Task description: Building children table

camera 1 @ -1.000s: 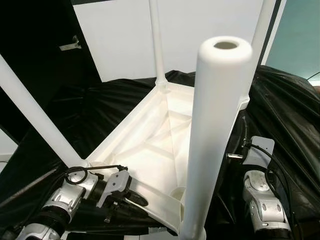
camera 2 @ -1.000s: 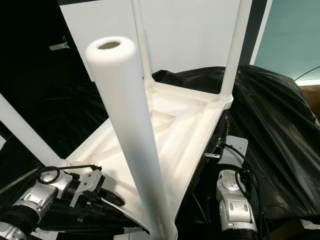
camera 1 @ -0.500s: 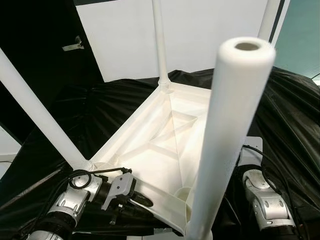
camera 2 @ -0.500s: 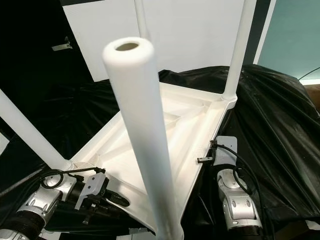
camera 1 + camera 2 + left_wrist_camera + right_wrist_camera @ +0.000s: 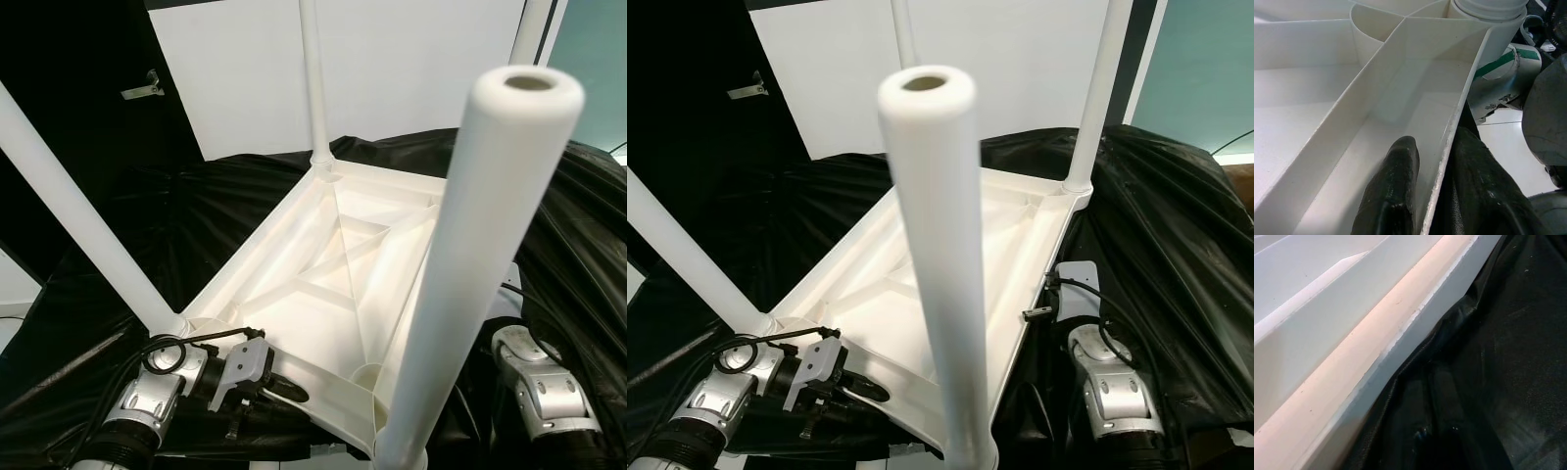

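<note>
A white plastic children's table (image 5: 323,284) lies upside down on black cloth, its ribbed underside facing up. Its white legs stand up from the corners: the near leg (image 5: 480,255) looms close to the camera, one slants at the left (image 5: 78,225), one rises at the far corner (image 5: 313,88) and one at the far right (image 5: 1097,98). My left gripper (image 5: 1437,186) is shut on the table's near rim, with one black finger (image 5: 1396,191) inside the rim and the other outside. My right arm (image 5: 1107,382) sits beside the table's right rim (image 5: 1376,347), its fingers hidden.
Black cloth (image 5: 578,225) drapes over what the table rests on and hangs on all sides. A white wall panel (image 5: 411,69) stands behind, with a dark panel (image 5: 69,78) at the left. A part of my right arm with green tape (image 5: 1498,73) is above the pale floor.
The near leg's top has swung to the right. My left gripper has moved right with the rim in its grip. My right arm has shifted right and lower in view.
</note>
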Tool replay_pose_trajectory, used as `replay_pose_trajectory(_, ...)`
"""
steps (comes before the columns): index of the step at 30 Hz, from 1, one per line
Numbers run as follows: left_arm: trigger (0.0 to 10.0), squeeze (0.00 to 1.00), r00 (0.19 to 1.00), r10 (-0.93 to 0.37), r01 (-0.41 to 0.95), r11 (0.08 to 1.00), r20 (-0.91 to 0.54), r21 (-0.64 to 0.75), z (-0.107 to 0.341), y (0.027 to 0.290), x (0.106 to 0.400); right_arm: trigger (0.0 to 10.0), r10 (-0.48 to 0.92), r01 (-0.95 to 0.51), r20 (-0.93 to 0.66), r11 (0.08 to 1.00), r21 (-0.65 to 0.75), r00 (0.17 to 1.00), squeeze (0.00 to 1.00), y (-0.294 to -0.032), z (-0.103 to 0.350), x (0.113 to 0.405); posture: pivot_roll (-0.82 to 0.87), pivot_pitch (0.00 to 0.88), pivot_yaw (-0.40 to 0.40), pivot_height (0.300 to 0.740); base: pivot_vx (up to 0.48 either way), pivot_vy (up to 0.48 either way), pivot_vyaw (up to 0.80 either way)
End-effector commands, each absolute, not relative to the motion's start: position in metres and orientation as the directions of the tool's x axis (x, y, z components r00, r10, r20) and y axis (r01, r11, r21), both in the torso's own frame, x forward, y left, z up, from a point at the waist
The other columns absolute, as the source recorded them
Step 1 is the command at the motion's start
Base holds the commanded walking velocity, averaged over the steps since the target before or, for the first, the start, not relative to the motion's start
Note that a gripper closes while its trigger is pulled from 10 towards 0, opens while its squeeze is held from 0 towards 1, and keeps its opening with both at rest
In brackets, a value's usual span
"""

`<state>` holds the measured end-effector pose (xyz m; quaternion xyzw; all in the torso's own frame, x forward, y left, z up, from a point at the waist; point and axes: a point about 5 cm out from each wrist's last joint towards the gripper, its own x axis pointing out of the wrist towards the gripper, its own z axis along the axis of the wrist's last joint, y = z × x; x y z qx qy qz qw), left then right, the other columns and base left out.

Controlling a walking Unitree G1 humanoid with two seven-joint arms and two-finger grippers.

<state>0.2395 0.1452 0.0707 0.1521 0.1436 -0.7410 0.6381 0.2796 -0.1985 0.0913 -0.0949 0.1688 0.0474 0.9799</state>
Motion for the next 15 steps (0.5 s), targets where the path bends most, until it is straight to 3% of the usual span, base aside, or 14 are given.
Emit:
replay_pose_trajectory(1, 10.0, 0.02, 0.284, -0.882, 0.954, 0.301, -0.375, 0.013, 0.049, 0.13, 0.251, 10.0, 0.133, -0.196, -0.377, 0.972, -0.133, 0.917, 0.0, -0.185, 0.084, 0.279, -0.06, 0.0, 0.066, 0.74, 0.0, 0.0, 0.0)
replay_pose_trajectory(3, 10.0, 0.25, 0.322, -0.859, 0.939, 0.343, -0.398, 0.02, 0.045, 0.13, 0.253, 10.0, 0.133, -0.196, -0.375, 0.971, -0.137, 0.917, 0.0, -0.182, 0.084, 0.279, -0.06, 0.0, 0.064, 0.74, 0.0, 0.0, 0.0)
replay_pose_trajectory(5, 10.0, 0.25, 0.334, -0.851, 0.934, 0.355, -0.405, 0.023, 0.045, 0.13, 0.254, 10.0, 0.134, -0.198, -0.376, 0.97, -0.137, 0.917, 0.0, -0.181, 0.084, 0.278, -0.06, 0.0, 0.064, 0.74, 0.0, 0.0, 0.0)
replay_pose_trajectory(6, 10.0, 0.42, 0.353, -0.842, 0.927, 0.374, -0.408, 0.032, 0.044, 0.128, 0.255, 10.0, 0.139, -0.206, -0.377, 0.968, -0.142, 0.916, 0.0, -0.178, 0.083, 0.277, -0.07, 0.0, 0.065, 0.74, 0.0, 0.0, 0.0)
replay_pose_trajectory(12, 10.0, 0.35, 0.415, -0.823, 0.902, 0.428, -0.388, 0.057, 0.046, 0.122, 0.26, 10.0, 0.135, -0.206, -0.379, 0.966, -0.154, 0.915, 0.0, -0.174, 0.081, 0.275, -0.07, 0.0, 0.068, 0.74, 0.0, 0.0, 0.0)
replay_pose_trajectory(13, 3.0, 0.13, 0.423, -0.821, 0.899, 0.435, -0.384, 0.061, 0.046, 0.121, 0.261, 10.0, 0.131, -0.202, -0.38, 0.967, -0.153, 0.916, 0.0, -0.173, 0.08, 0.274, -0.07, 0.0, 0.07, 0.74, 0.0, 0.0, 0.0)
replay_pose_trajectory(14, 0.0, 0.0, 0.418, -0.823, 0.902, 0.428, -0.385, 0.064, 0.046, 0.12, 0.26, 10.0, 0.128, -0.199, -0.381, 0.968, -0.152, 0.916, 0.0, -0.172, 0.08, 0.273, -0.08, 0.0, 0.07, 0.74, 0.0, 0.0, 0.0)
replay_pose_trajectory(15, 0.0, 0.0, 0.415, -0.822, 0.904, 0.423, -0.389, 0.069, 0.045, 0.12, 0.26, 10.0, 0.126, -0.196, -0.381, 0.969, -0.152, 0.916, 0.0, -0.172, 0.08, 0.272, -0.08, 0.0, 0.07, 0.74, 0.0, 0.0, 0.0)
